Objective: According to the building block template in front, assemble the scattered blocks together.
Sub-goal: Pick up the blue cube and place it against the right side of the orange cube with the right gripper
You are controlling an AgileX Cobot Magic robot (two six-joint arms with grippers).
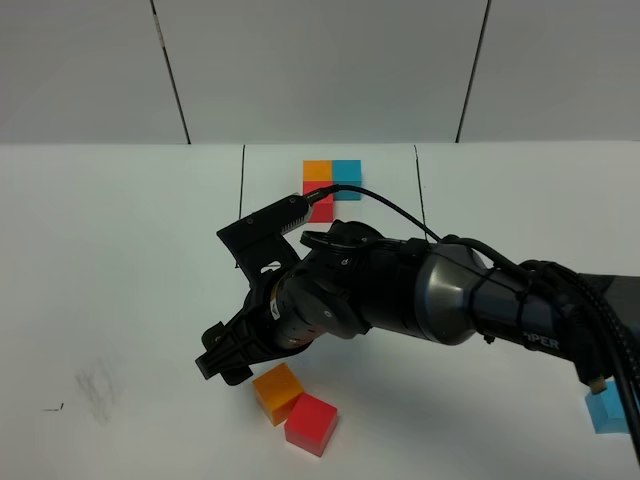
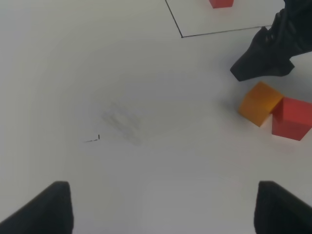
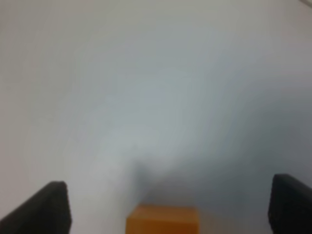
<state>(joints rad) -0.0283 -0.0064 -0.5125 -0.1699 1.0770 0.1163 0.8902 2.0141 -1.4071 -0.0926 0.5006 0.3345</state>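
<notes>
The building block template, an orange, blue and red trio inside thin black lines, lies at the far middle; a cable partly covers its red cube. Of the scattered blocks, the orange cube and red cube touch near the front edge, and the blue cube sits far right. My right gripper reaches across, low, just left of the orange cube. In the right wrist view its fingers stand wide apart, open, with the orange cube between them, untouched. My left gripper is open over bare table.
A faint grey smudge and a small black mark lie on the white table at the front left. The bulky right arm spans the middle of the table. A wall rises behind the table.
</notes>
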